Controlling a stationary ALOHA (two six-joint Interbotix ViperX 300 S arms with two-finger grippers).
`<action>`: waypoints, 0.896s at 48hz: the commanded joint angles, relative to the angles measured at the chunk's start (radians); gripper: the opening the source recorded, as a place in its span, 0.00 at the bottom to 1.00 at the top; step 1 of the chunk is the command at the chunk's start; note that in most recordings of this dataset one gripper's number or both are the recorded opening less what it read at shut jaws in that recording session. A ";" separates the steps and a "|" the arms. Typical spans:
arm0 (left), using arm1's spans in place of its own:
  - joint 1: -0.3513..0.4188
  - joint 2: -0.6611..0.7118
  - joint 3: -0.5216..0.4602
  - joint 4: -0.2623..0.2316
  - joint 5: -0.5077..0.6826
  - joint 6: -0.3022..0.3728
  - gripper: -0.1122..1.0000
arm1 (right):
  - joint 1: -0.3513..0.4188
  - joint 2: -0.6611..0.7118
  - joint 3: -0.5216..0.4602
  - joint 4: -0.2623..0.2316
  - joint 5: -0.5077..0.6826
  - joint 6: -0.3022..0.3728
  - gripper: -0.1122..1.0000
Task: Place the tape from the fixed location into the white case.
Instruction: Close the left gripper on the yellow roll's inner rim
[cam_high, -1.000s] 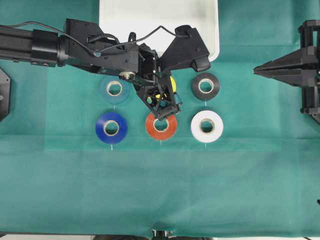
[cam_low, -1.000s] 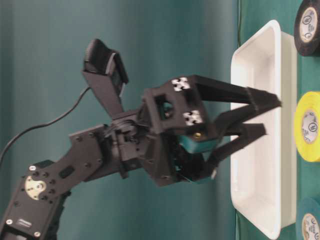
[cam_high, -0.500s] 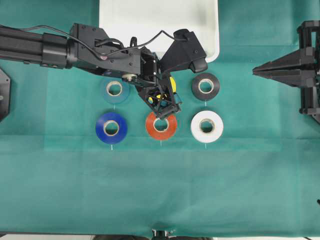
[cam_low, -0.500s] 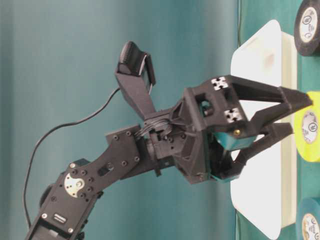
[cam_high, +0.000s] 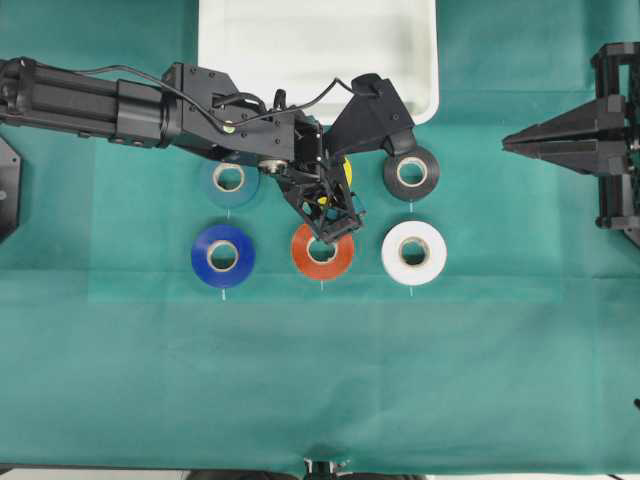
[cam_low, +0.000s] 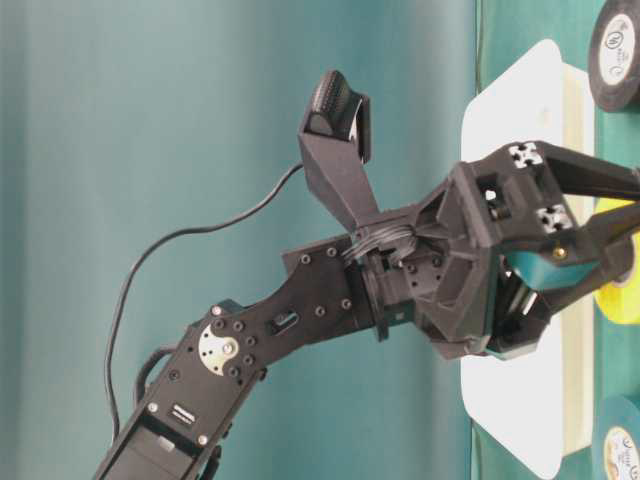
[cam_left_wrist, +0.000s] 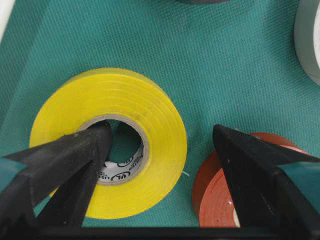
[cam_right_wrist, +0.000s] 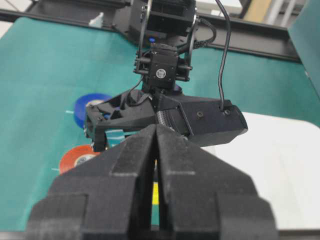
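I have the left claw spread wide and straddling one wall of the yellow tape roll: in the left wrist view one finger sits at the cardboard core's opening and the other hangs outside the rim, above the gap toward the orange-red roll. That placement makes sense to me, since closing would pinch the ring wall between core and outer edge, which should hold better than squeezing across the full width. Nothing is gripped yet; the tape lies flat on the green cloth of the desk, in the middle of the back row of rolls, just in front of the white case.

From overhead the arm hides most of the tape, leaving only a yellow sliver. Its neighbours are close: the light-blue roll on one side, the black roll on the other, the orange-red one just in front, with the dark-blue roll and the white roll at that row's ends. I judge the outer finger must stay clear of the orange-red roll as it closes.

The right claw is pressed shut on nothing, parked at the far right edge, well apart from the rolls. The case holds nothing that I can see.
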 joint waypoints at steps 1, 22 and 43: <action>0.005 -0.009 -0.009 0.000 0.002 -0.003 1.00 | -0.002 0.006 -0.021 0.002 -0.005 0.002 0.10; 0.005 -0.008 -0.012 -0.002 0.008 -0.023 0.95 | 0.000 0.008 -0.021 0.002 -0.005 0.002 0.10; -0.002 -0.008 -0.018 -0.002 0.025 -0.091 0.32 | -0.002 0.006 -0.021 0.002 -0.005 0.002 0.10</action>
